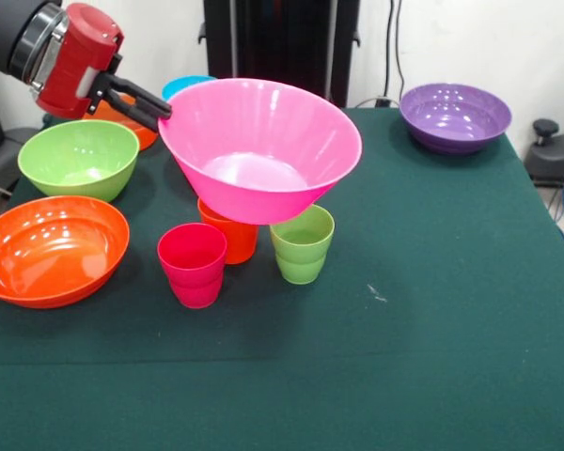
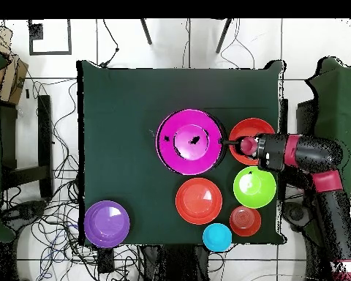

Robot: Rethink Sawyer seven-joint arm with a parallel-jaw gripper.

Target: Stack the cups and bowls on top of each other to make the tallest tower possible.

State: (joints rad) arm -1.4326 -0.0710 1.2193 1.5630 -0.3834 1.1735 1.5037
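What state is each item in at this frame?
gripper: shut on pink bowl's rim.
pink bowl: tilted, open side up, above the orange cup.
orange cup: upright, partly hidden.
red cup: upright, empty.
green cup: upright, empty.
green bowl: upright, empty.
purple bowl: upright, empty.

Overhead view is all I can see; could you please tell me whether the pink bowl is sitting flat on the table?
Observer: No, the pink bowl is raised and tilted, with the tool clamped on its rim.
Operator: Thank you. Is anything beneath it?
Observer: Yes. An orange cup stands under its base, though I cannot tell whether they touch.
Operator: Anything else there?
Observer: A magenta-red cup and a light green cup stand upright beside the orange one, nearer the front camera.
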